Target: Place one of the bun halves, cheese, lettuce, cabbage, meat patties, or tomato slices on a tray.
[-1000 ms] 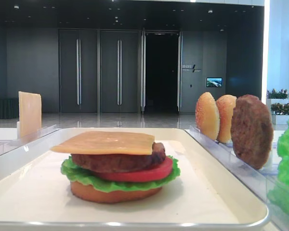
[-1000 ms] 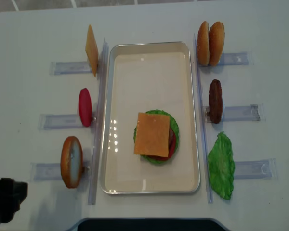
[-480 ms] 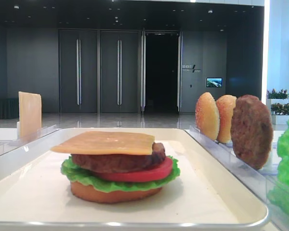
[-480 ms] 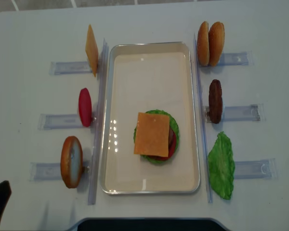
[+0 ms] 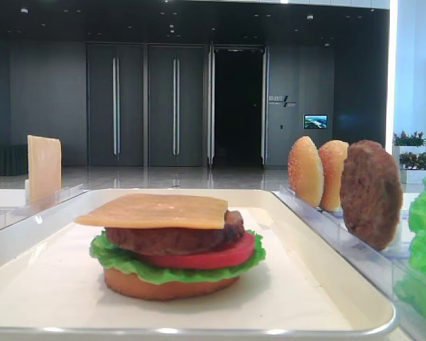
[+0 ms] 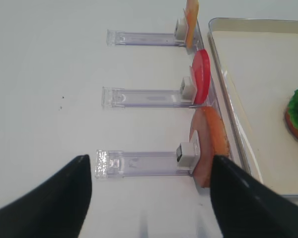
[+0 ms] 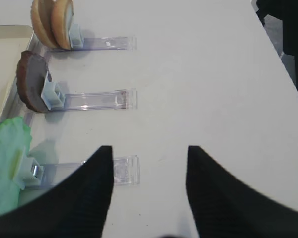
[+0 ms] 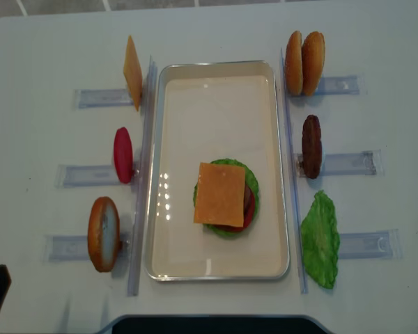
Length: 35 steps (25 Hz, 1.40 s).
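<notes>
Left wrist view shows the left gripper (image 6: 149, 198) with its 2 dark fingers spread wide apart and nothing between them, hanging above the table just short of the nearest clear rack (image 6: 144, 159). A bun half (image 6: 208, 144) stands on edge at that rack's far end, ahead and a little right of the fingers, just short of the outer rim of the tray (image 6: 223, 94). Its disc is upright, faces pointing back along the rack toward the gripper and on toward the tray, and its long axis runs along the tray's side. The right gripper (image 7: 149, 163) is likewise open and empty, with a lettuce leaf (image 7: 7, 163) ahead to its left and 2 more bun halves (image 7: 52, 22) 2 racks further off. Inside the tray sits a stack of bun base, lettuce, tomato, patty and a cheese slice (image 8: 221, 193) lying flat on top. I judge a bun crown the fitting next piece, and the left arm is nearer one
</notes>
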Each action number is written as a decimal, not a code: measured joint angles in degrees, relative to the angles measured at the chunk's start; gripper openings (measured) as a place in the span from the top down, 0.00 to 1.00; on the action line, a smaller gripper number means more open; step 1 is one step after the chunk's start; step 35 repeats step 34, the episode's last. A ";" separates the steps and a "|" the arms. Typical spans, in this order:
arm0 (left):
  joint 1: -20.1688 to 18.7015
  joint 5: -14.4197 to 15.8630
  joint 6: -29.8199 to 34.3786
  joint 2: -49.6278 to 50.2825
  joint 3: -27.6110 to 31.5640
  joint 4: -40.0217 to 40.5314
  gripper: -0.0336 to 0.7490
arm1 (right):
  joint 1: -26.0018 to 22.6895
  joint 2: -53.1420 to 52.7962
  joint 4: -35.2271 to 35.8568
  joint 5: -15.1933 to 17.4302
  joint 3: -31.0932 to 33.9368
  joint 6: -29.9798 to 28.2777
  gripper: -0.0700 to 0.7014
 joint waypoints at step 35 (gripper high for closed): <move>0.00 0.00 0.00 0.00 0.00 -0.05 0.23 | 0.00 0.00 0.00 0.00 0.00 0.00 0.45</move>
